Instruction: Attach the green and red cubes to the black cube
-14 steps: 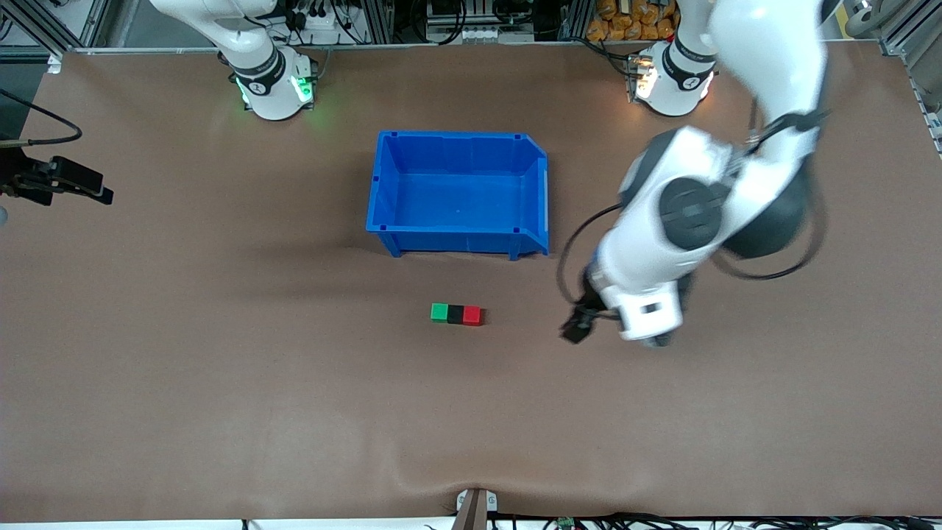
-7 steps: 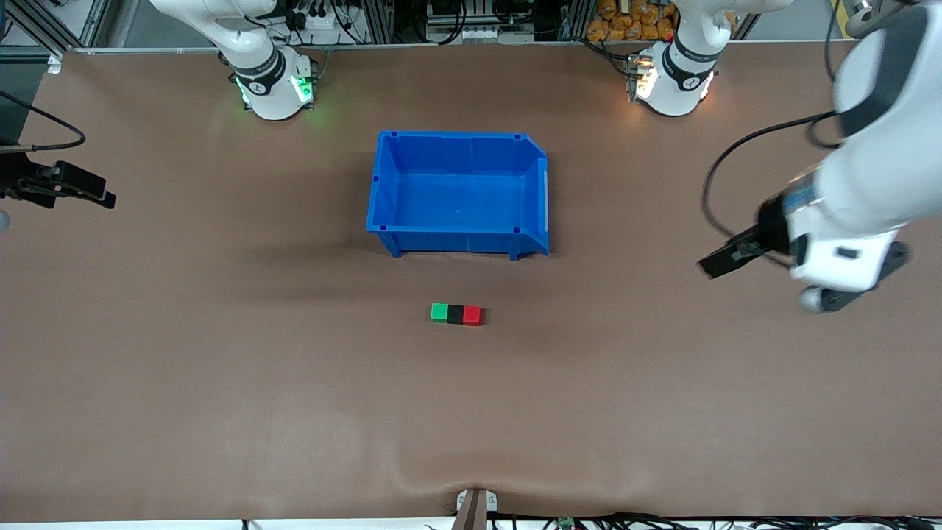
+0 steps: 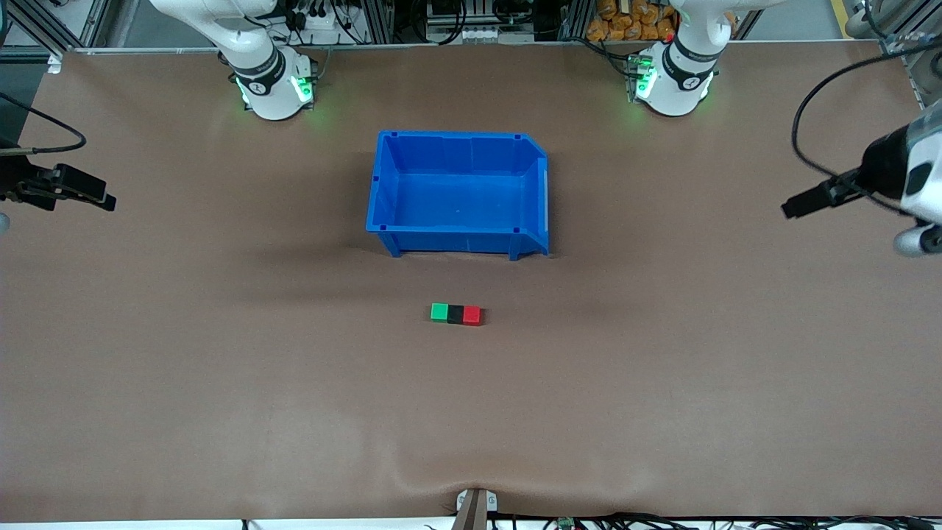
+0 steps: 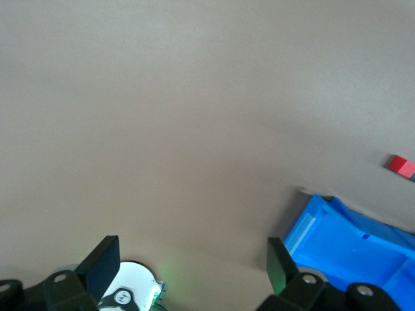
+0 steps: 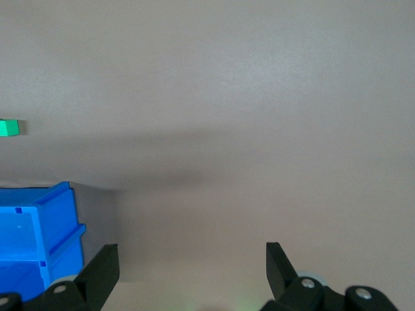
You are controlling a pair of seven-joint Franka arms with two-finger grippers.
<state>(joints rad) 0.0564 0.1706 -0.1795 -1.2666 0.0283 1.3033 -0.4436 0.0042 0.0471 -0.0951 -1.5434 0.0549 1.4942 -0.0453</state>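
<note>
The green cube (image 3: 439,312), black cube (image 3: 455,314) and red cube (image 3: 472,315) lie touching in one row on the brown table, black in the middle, nearer the front camera than the blue bin (image 3: 456,239). My left gripper (image 3: 798,205) hangs open and empty over bare table at the left arm's end. In its wrist view the left gripper (image 4: 191,265) shows wide jaws, with the red cube (image 4: 402,166) far off. My right gripper (image 3: 103,200) hangs open over the right arm's end. Past the open right gripper (image 5: 191,267) I see the green cube (image 5: 9,127).
The blue bin (image 4: 324,227) is open-topped with nothing in it, and its corner (image 5: 58,220) shows in the right wrist view. Both arm bases stand at the table's edge farthest from the front camera. A small bracket (image 3: 475,508) sits at the nearest edge.
The left arm has swung away from beside the cube row out to its own end of the table. The cubes and the right gripper have stayed put.
</note>
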